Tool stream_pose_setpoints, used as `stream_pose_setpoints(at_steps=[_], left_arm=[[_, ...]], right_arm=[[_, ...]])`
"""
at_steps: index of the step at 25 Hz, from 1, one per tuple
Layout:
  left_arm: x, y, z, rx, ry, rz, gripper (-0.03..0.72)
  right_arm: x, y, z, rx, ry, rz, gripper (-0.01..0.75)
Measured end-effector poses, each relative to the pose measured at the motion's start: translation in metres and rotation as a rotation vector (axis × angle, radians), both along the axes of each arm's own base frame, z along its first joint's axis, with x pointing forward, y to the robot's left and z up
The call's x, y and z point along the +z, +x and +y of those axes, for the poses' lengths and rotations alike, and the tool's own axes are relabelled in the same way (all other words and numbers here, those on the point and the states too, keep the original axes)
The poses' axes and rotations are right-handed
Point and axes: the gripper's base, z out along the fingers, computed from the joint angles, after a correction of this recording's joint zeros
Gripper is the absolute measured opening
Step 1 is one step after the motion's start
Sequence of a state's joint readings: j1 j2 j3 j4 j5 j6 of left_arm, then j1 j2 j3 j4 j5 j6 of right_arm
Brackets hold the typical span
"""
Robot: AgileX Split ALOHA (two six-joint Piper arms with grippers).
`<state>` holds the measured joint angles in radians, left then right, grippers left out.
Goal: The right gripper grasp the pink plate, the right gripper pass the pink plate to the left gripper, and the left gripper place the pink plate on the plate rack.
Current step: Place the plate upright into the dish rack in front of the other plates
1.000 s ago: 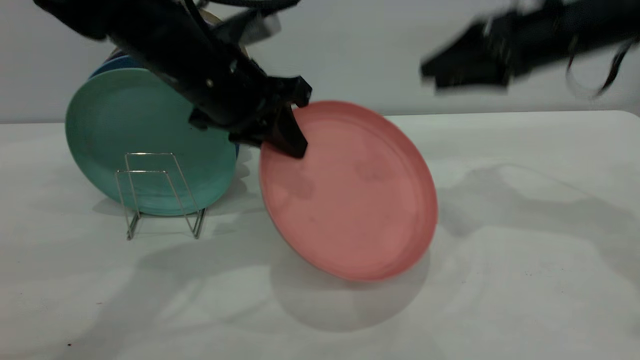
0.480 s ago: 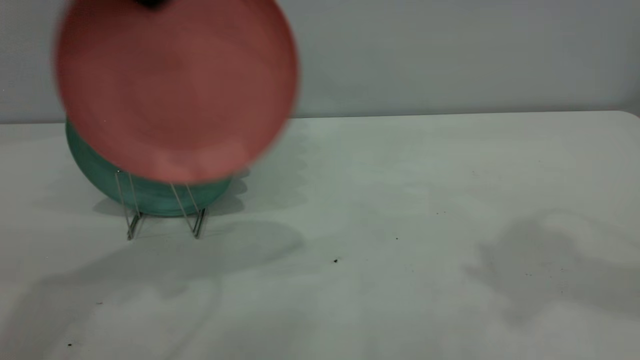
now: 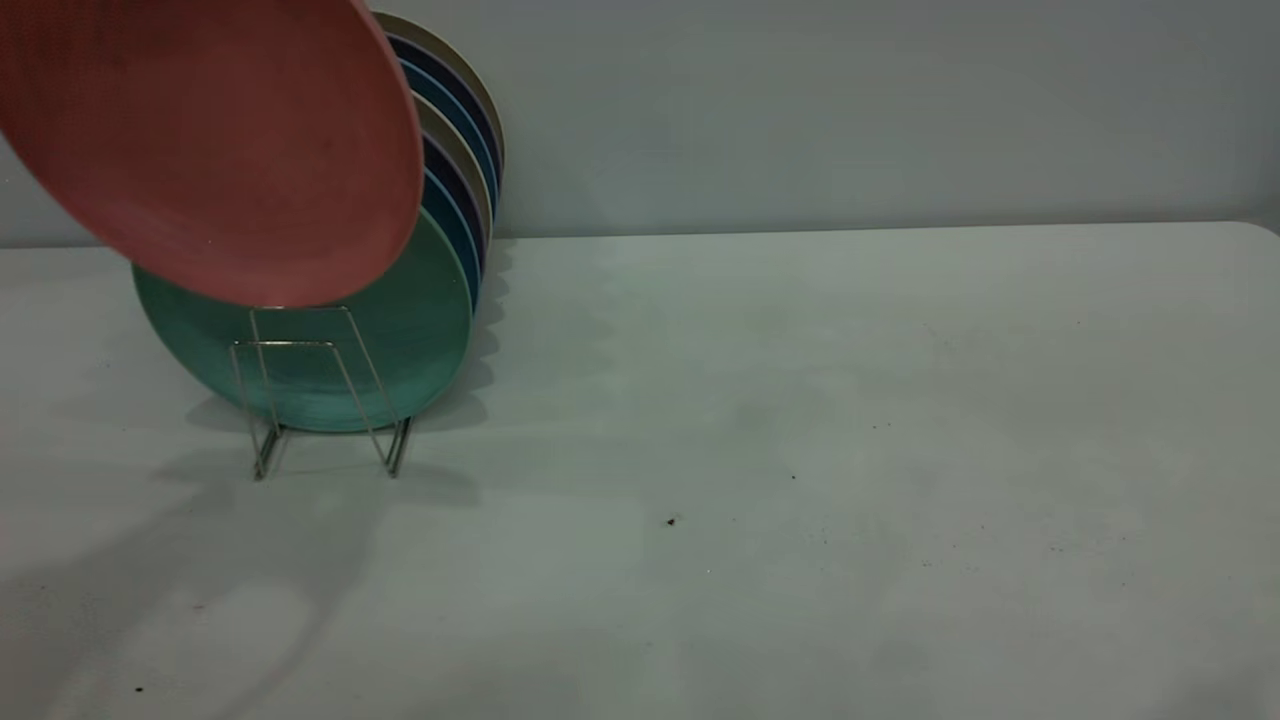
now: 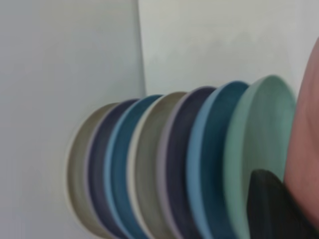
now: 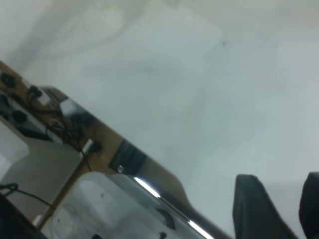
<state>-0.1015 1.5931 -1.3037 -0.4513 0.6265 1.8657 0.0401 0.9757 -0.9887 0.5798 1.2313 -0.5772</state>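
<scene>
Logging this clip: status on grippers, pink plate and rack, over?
Left gripper jaw against the pink plate, held above the plate rack. Right gripper empty, jaws apart, over bare table. Green plate fronts the rack; front loops free.

A pale grey-white surface [image 3: 800,420] carries the scene, marked by a few dark specks [image 3: 670,521]. On it stands the plate rack [image 3: 325,390], holding a green plate [image 3: 400,350] upright at the front of a row of blue and cream plates [image 3: 455,150]. The right pincer [image 5: 279,209] hangs over a bare stretch of the surface, near its edge.
</scene>
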Motion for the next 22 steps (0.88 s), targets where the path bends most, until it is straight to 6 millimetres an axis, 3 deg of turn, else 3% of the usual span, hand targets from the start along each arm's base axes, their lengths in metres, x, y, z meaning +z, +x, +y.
stream_pose_setpoints(at_steps=[6, 9, 16, 22], left_arm=[[-0.011, 0.012, 0.001, 0.008, 0.018, -0.026, 0.075], [-0.02, 0.016, 0.0, 0.008, 0.022, -0.005, 0.075], [-0.029, 0.021, 0.001, 0.016, 0.036, 0.009, 0.075], [-0.029, 0.022, 0.004, 0.069, 0.034, 0.019, 0.075]], right_arm=[[-0.029, -0.073, -0.012, -0.079, -0.083, -0.061, 0.243], [-0.042, -0.1, -0.021, -0.18, -0.127, -0.098, 0.243], [-0.048, -0.137, -0.034, -0.328, -0.169, -0.235, 0.243], [-0.047, -0.148, -0.038, -0.354, -0.188, -0.297, 0.243]])
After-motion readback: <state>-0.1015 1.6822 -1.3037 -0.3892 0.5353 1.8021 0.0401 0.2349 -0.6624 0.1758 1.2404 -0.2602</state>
